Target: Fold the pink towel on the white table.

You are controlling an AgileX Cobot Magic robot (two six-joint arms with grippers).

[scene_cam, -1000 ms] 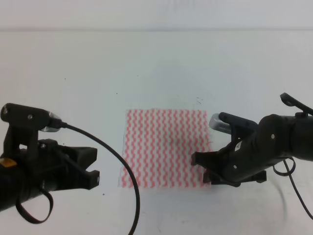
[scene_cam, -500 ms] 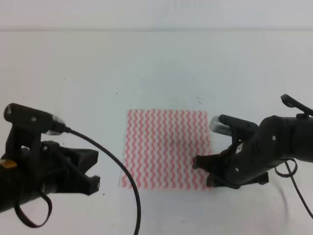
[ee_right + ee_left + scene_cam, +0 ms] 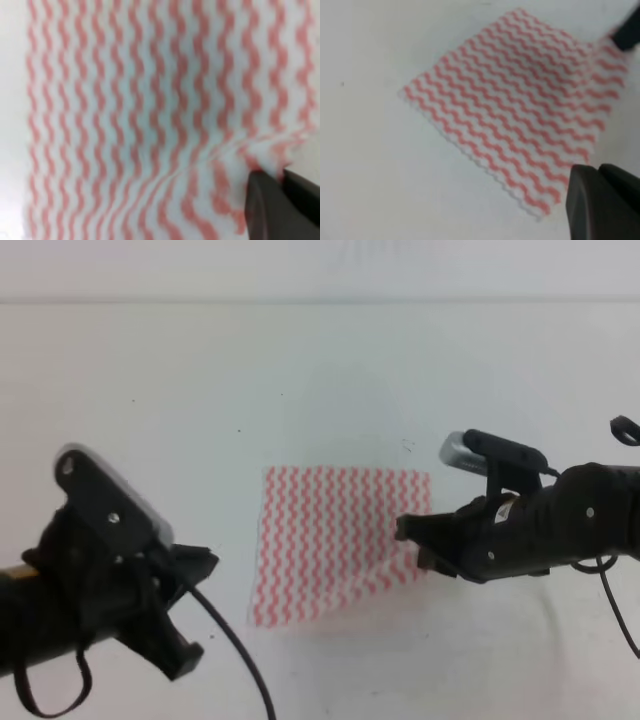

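In the middle of the plain white table (image 3: pixel 320 370) lies the thin rectangular towel with pink wavy stripes (image 3: pixel 330 540), mostly flat. Its near right corner, flat on the surface half a second ago, is now lifted, so the near edge slants upward toward the right. The black right pincer (image 3: pixel 418 545) is closed on that corner; the right wrist view shows cloth puckering into the fingertips. The black left pincer (image 3: pixel 195 610) has turned and sits just left of the towel's near left corner, not touching it; I cannot tell whether it is open. The first fold appears to be starting from one side only.
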